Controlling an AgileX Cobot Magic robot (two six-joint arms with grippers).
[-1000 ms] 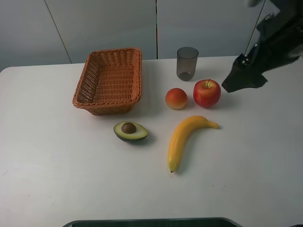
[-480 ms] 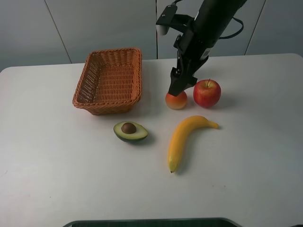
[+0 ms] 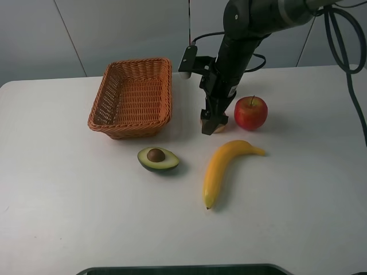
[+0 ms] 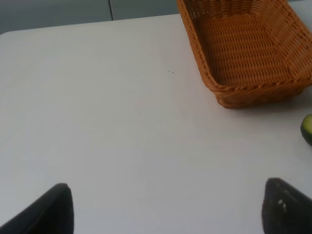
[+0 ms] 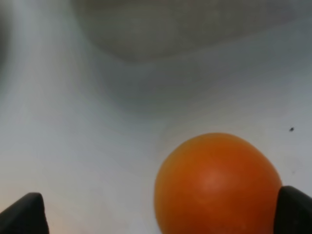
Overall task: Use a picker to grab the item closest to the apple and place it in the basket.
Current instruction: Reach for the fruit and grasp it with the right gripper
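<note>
Where the right gripper point(image 3: 210, 124) hangs low over the table point(image 3: 86, 217), it covers most of the peach point(image 5: 218, 185), which lies on the tabletop just left of the apple point(image 3: 250, 113) in the high view. Its jaws are spread wide and released; the wrist view shows the peach on the table between the two fingertips point(image 5: 23, 214), nearer one of them and not gripped. The basket point(image 3: 129, 130) stands apart to the left, holding nothing. An avocado half point(image 3: 157, 159) and a banana point(image 3: 221, 169) lie nearer the front edge. The left gripper point(image 4: 170, 209) is likewise released, its jaws spread above bare table beside the basket.
</note>
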